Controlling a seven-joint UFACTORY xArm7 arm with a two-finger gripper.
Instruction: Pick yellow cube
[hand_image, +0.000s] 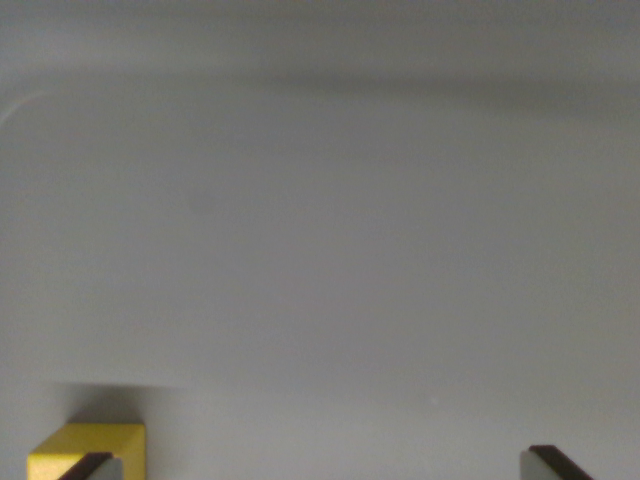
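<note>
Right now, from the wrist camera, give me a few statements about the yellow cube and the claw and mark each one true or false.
1. The yellow cube sits at the bottom of the wrist view's left. True.
2. The cube lies midway between the two fingers. False: it is at the left finger, which overlaps it, far from the right finger.
3. The claw is open. True: a wide gap separates the fingers.
4. A second cube, red, lies on the surface. False: only the yellow cube shows.
5. The cube is lifted clear. False: its shadow sits directly behind it.
</note>
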